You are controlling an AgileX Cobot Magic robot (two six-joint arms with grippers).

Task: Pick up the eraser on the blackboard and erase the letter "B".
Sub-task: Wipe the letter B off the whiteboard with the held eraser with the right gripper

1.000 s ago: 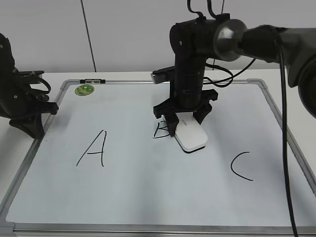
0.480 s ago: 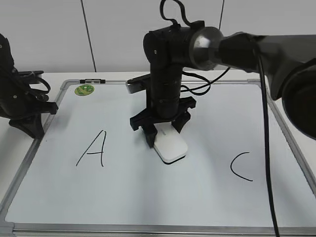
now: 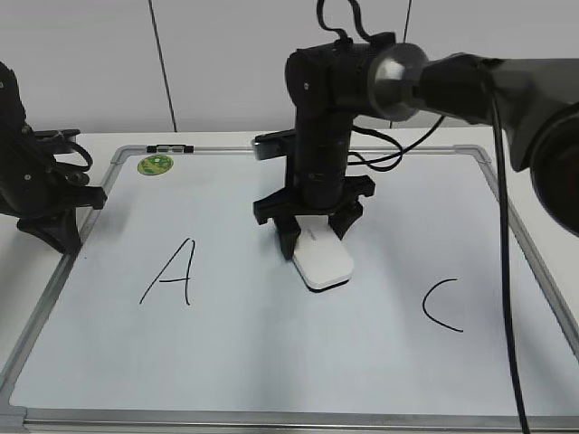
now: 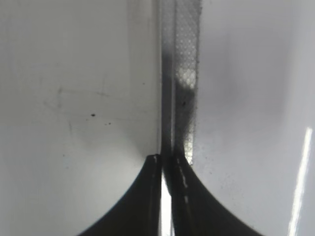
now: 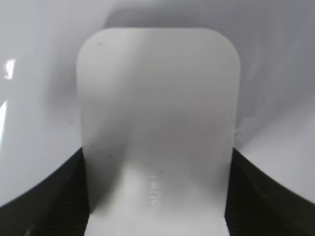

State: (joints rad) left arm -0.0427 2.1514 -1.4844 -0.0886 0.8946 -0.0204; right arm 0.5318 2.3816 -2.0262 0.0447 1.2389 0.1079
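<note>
The white board (image 3: 271, 353) with a silver frame lies flat on the table. My right gripper (image 3: 312, 237) is shut on the white eraser (image 3: 323, 261), which is pressed on the board between the "A" (image 3: 168, 273) and the "C" (image 3: 442, 306). The eraser fills the right wrist view (image 5: 157, 123) between the two dark fingers. No letter "B" shows on the board; that spot is under the gripper or eraser. My left gripper (image 3: 54, 212) rests shut and empty at the board's left edge; its wrist view shows closed fingers (image 4: 167, 169) over the frame strip (image 4: 184, 59).
A round green magnet (image 3: 155, 165) sits at the board's far left corner, and a small dark clip (image 3: 170, 146) lies on the top frame. The right arm's cables hang above the board's far right part.
My right gripper swept the eraser left across the "B", then back a little to the right. The "B" that showed one second ago is no longer visible. The left arm has not moved.
</note>
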